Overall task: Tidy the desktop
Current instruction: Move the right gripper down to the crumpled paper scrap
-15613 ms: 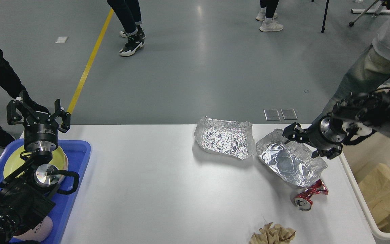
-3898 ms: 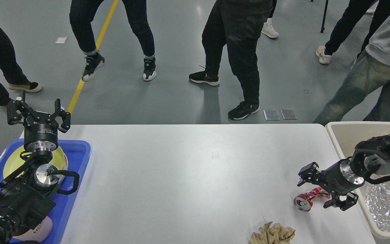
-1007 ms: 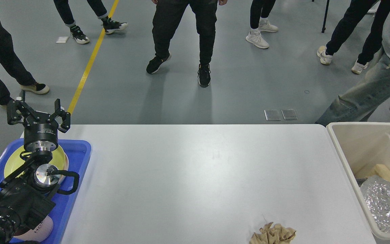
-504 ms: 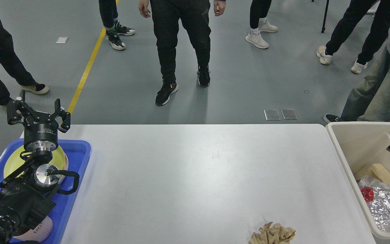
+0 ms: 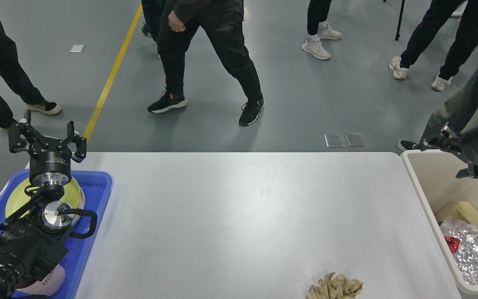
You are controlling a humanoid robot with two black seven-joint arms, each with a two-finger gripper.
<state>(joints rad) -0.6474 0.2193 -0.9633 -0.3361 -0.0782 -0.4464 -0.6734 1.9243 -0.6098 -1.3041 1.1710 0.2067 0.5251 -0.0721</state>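
Desk (image 5: 239,216) space is lying between two containers: a blue tray (image 5: 98,187) is sitting at its left edge, and a beige bin (image 5: 425,195) is standing against its right edge. The tray is holding a yellow plate (image 5: 73,195) and, at its near end, a pink object (image 5: 52,280) partly hidden by the arm. The bin is holding crumpled foil (image 5: 471,249), a red can (image 5: 452,244) tucked against the foil, and tan paper (image 5: 465,209). The white, matte desk is filling about a third of the view, and a wad of brown paper (image 5: 335,286) is resting on it near the front edge. The left gripper (image 5: 47,139) is pointing forward above the tray's far end, its jaws standing spread apart and gripping nothing. The right gripper (image 5: 471,160) is hanging over the bin's far end, half out of view, and its jaws are standing open.
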